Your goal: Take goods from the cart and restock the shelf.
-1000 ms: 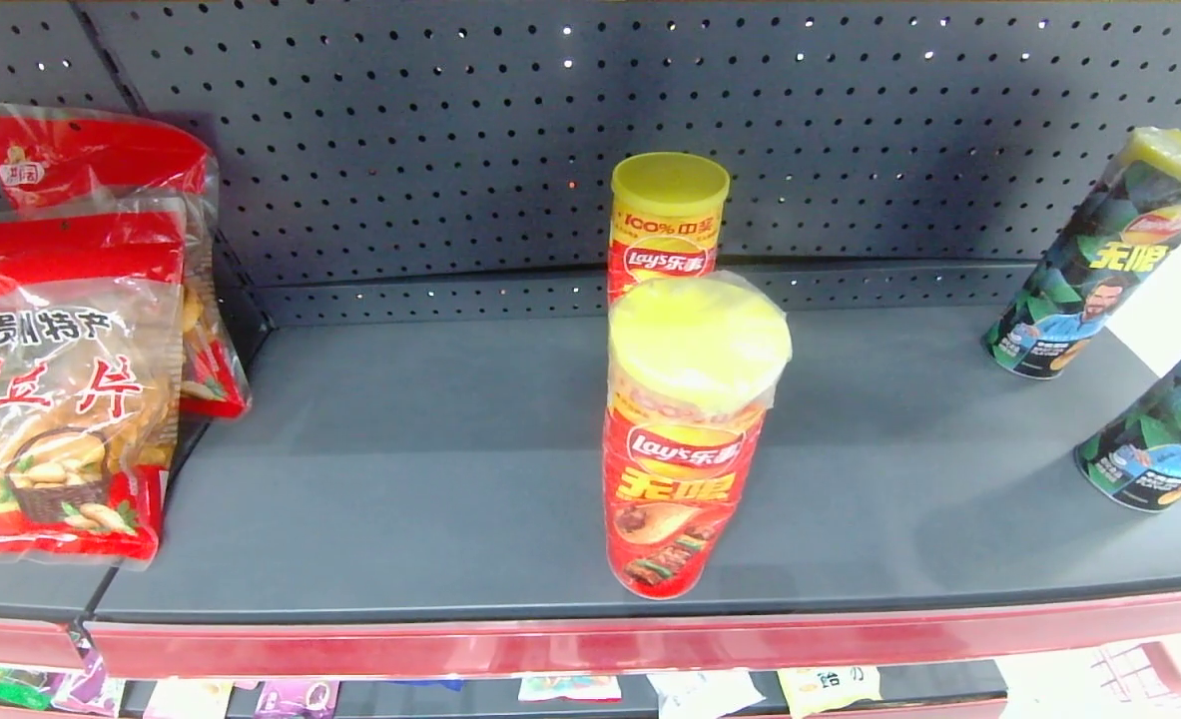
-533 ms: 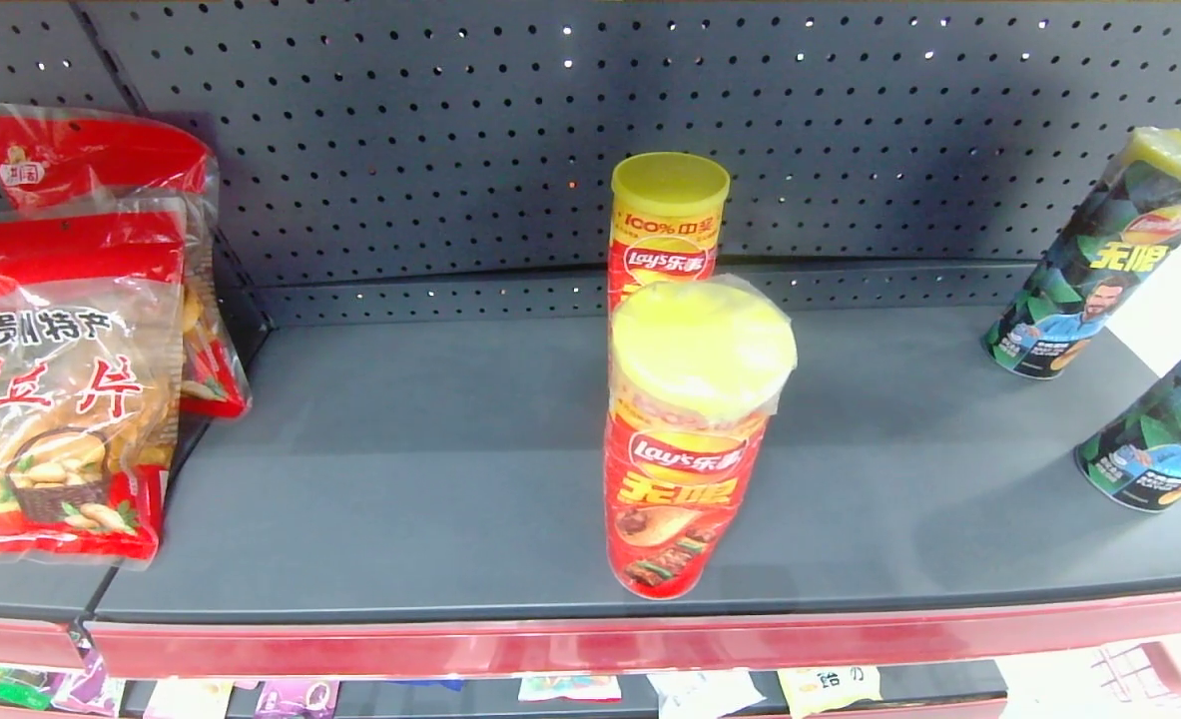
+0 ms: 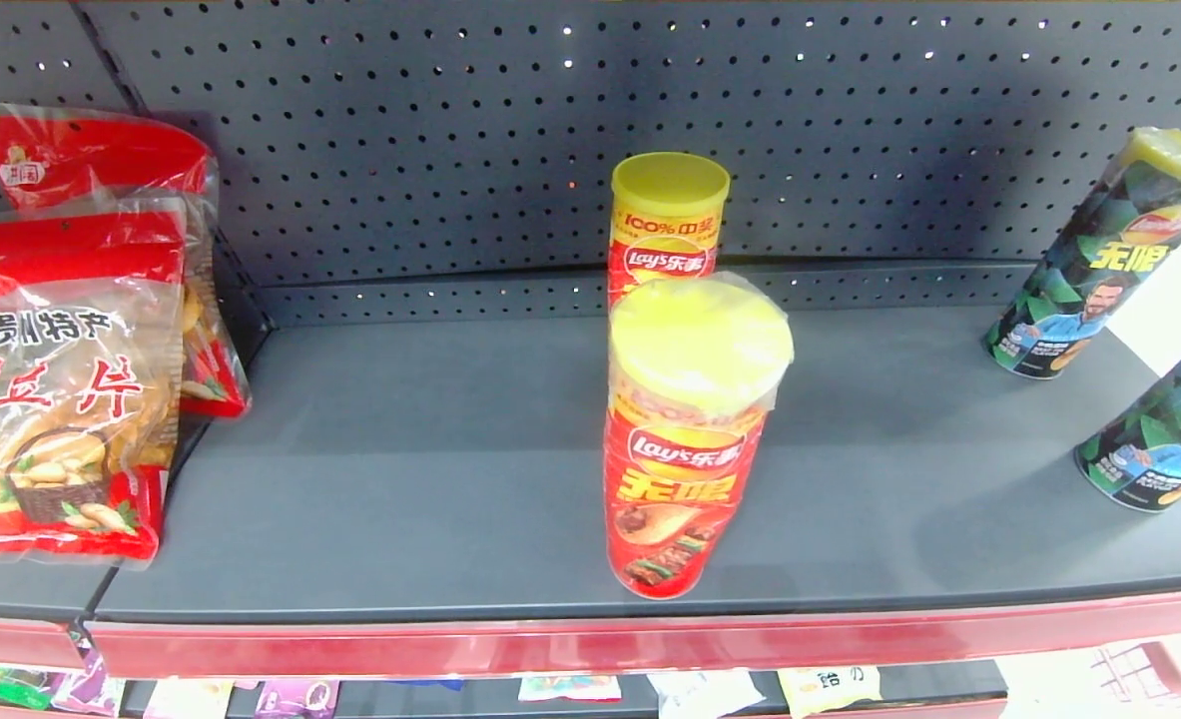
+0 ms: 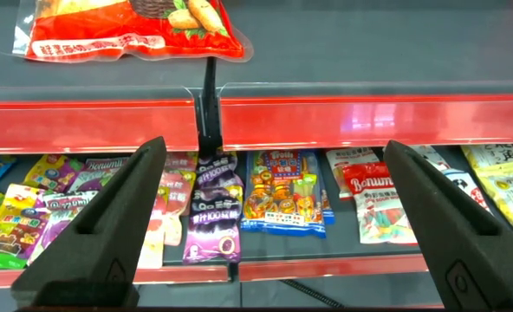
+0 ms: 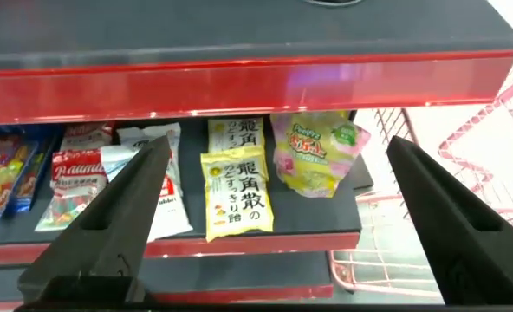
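Two red chip cans with yellow lids stand on the dark grey shelf (image 3: 400,479): one near the front edge (image 3: 688,449), one at the back (image 3: 666,225) right behind it. My left gripper (image 4: 274,146) is open and empty, held in front of the shelf's red front rail (image 4: 343,121), below a red snack bag (image 4: 126,26). My right gripper (image 5: 278,140) is also open and empty, before the red rail (image 5: 239,87) farther right. A pink wire cart (image 5: 490,173) stands beside the shelf.
Red bags of crisps (image 3: 61,389) lean at the shelf's left. Two dark green cans (image 3: 1099,260) (image 3: 1164,429) tilt at the right. The lower shelf holds several snack packets (image 4: 282,191) (image 5: 239,186). Bare shelf lies either side of the red cans.
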